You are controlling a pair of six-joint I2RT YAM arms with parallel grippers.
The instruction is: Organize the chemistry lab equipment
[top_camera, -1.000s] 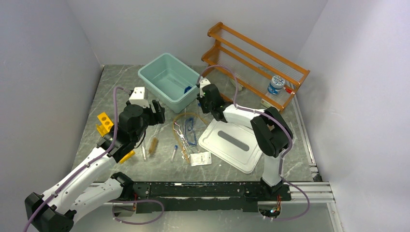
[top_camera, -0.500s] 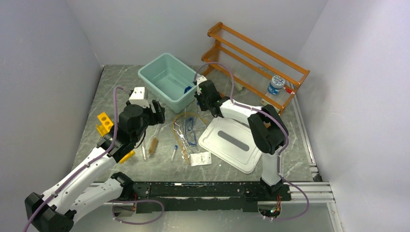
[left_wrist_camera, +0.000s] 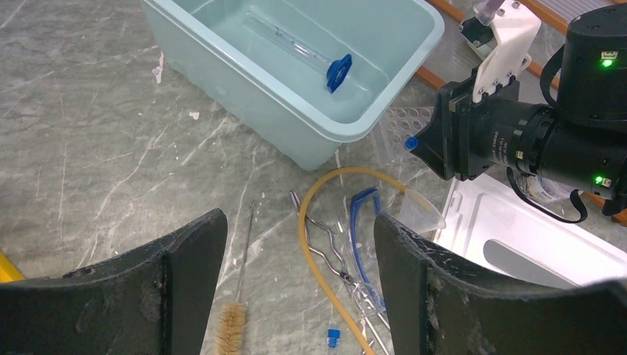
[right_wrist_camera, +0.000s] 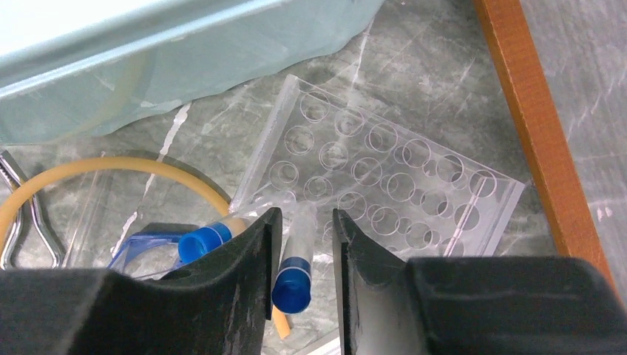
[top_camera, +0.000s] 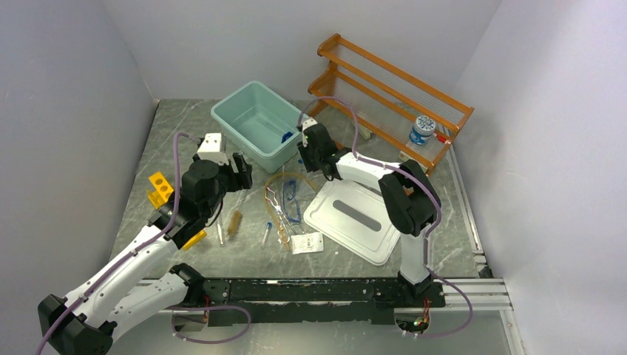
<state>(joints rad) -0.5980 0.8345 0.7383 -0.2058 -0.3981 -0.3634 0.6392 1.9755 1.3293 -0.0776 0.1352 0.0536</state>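
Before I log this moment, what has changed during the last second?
The right hand, with a vial between its fingers, moved a little away and to the left, toward the bin, then stopped. It then opened and let go of the vial. The open left hand, the brush and the tubing stayed where they were.

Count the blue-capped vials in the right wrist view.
2 blue-capped vials. One shows between the fingers of the right pincer; the other lies just left, beside the amber tubing. More may be hidden.
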